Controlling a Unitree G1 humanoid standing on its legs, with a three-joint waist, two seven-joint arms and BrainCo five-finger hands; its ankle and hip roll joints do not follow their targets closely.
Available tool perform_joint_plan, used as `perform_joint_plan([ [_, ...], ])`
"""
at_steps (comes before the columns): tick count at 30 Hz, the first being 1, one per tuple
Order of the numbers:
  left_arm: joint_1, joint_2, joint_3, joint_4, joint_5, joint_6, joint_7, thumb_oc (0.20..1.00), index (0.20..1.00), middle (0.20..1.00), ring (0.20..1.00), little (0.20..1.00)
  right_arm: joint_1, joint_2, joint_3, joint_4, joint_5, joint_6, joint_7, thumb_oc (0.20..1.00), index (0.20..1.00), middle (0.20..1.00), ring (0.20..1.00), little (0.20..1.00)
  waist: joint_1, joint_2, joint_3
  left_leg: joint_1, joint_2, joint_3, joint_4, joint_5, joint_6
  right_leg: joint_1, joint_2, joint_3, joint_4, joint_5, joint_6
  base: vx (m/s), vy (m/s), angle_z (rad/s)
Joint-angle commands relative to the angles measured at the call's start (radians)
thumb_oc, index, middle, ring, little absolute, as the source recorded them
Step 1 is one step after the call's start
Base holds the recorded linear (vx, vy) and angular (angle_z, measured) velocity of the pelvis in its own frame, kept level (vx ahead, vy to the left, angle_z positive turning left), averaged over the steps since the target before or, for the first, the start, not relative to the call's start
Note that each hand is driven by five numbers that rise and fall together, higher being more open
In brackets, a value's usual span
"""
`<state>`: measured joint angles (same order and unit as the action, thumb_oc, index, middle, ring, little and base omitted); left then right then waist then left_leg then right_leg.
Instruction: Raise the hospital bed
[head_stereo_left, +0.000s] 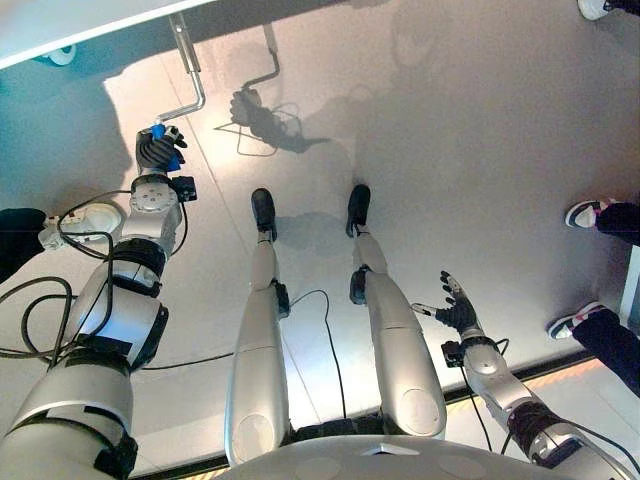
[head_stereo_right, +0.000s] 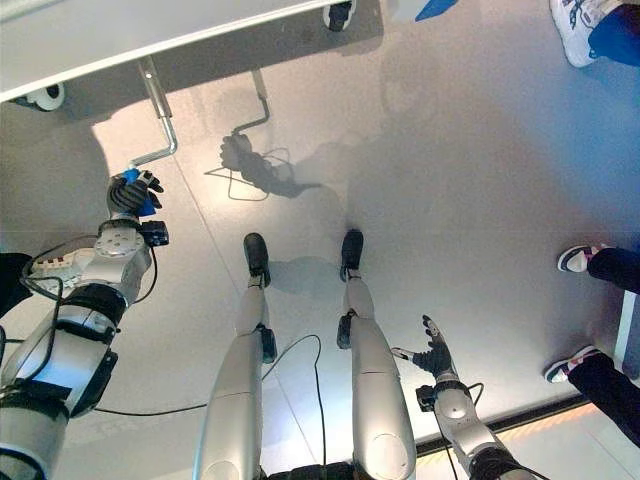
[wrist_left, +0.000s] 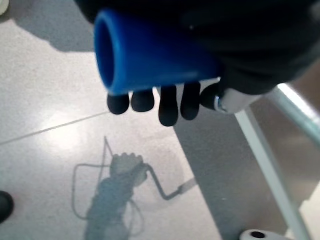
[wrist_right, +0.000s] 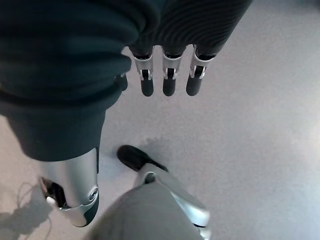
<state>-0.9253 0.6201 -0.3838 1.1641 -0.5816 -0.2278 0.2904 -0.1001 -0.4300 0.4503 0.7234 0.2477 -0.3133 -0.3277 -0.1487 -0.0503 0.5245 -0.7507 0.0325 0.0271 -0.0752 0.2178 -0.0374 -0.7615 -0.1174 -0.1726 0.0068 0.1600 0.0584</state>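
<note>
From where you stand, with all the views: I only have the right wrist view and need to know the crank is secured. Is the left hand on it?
Observer: Yes. The left hand is curled round the blue handle of the crank.
Operator: Where does the crank lead?
Observer: Its metal rod runs up under the white bed frame.
Operator: Anybody nearby?
Observer: A person's shoes show on the robot's right, apart from the open right hand.

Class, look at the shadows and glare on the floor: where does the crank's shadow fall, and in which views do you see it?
Left eye view: the left robot hand grips the blue handle of the crank, whose shadow falls beside it on the floor. Left wrist view: the same shadow appears under the handle. Right eye view: a bright glare patch surrounds the shadow.
</note>
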Motion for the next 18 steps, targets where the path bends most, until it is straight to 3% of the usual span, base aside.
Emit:
perform_joint_plan([
  [1,-0.038,0.082,0.039,0.069,0.058,0.001,0.037,0.2,0.2,0.2,0.2,0.2,0.021,-0.023,0.03,-0.008,0.019,-0.022,-0.024,1.0,1.0,1.0,1.0,1.0,0.008,-0.063,-0.004,-0.001,-0.03,0.063,0.06,-0.055,0.006,-0.032,-0.052,0.076,0.06,0.023,0.095,0.0,0.004,-0.1],
  [12,-0.095,0.035,0.019,0.089,0.109,0.006,0.062,0.2,0.2,0.2,0.2,0.2,0.02,-0.043,0.061,-0.085,0.001,-0.039,-0.039,1.0,1.0,1.0,1.0,1.0,-0.041,-0.056,-0.004,0.001,-0.007,0.121,0.035,-0.049,0.004,-0.106,-0.019,0.137,0.073,0.034,0.088,-0.01,-0.008,-0.16],
  [18,-0.122,0.024,0.009,0.098,0.13,0.011,0.07,0.2,0.2,0.2,0.2,0.2,0.025,-0.051,0.07,-0.103,-0.001,-0.049,-0.042,1.0,1.0,1.0,1.0,1.0,-0.074,-0.07,-0.004,0.021,0.018,0.166,0.024,-0.046,-0.006,-0.133,0.014,0.174,0.084,0.042,0.085,-0.02,-0.017,-0.19],
])
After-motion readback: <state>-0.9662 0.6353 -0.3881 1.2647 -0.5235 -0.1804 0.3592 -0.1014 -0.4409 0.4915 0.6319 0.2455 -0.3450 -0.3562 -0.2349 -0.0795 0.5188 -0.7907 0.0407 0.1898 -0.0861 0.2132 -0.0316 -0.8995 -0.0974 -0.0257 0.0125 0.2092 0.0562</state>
